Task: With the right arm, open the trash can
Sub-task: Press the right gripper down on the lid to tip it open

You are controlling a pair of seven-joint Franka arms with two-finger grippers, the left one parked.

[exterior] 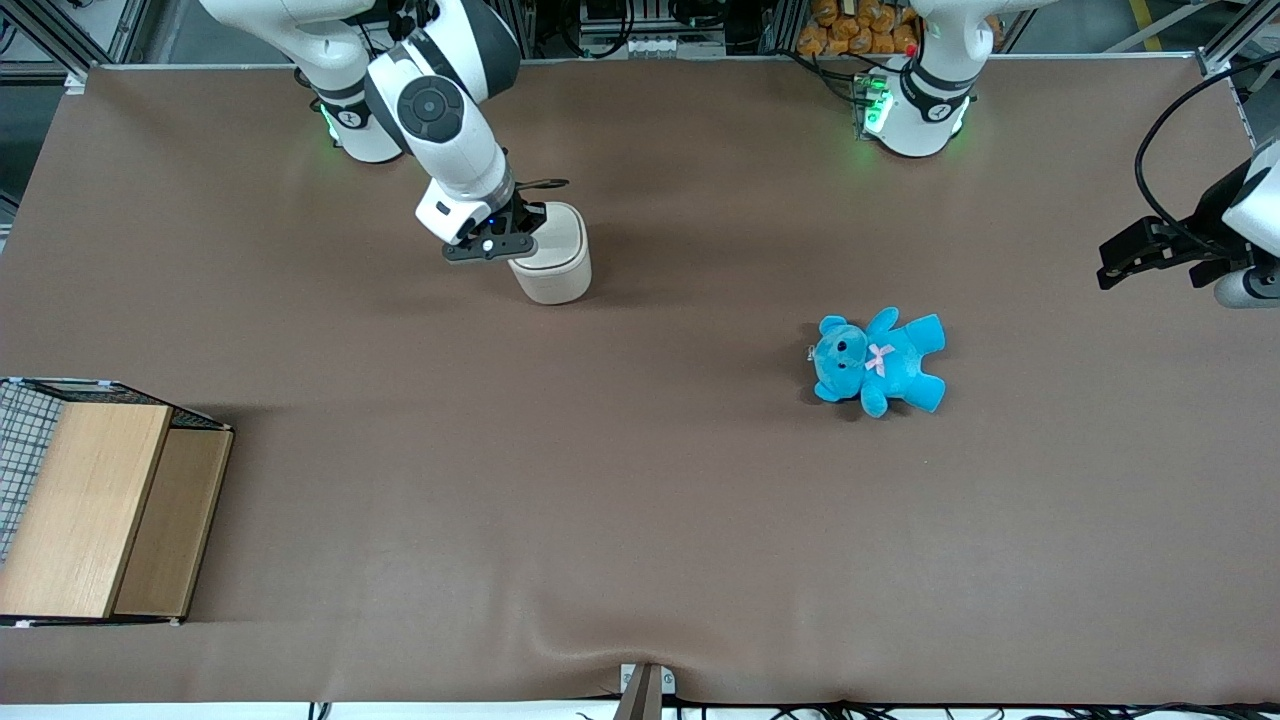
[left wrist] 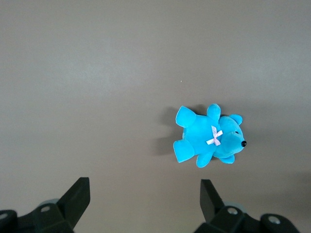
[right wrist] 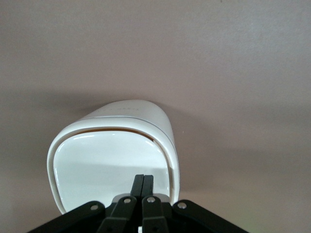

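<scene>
With its fingers pressed together and holding nothing, the right arm's claw (right wrist: 143,187) sits on the trash can (exterior: 553,258) lid near the arm's base; press steadily at that edge.

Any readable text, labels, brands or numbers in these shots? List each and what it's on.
None readable.
trash can: a faint mark on the body near the lid edge, too faint to read.
teddy: only a pink bow, no tag text visible.
wooden box: plain panels, no print.
gripper: fingers shut together over the trash can lid, no lettering on them.
</scene>
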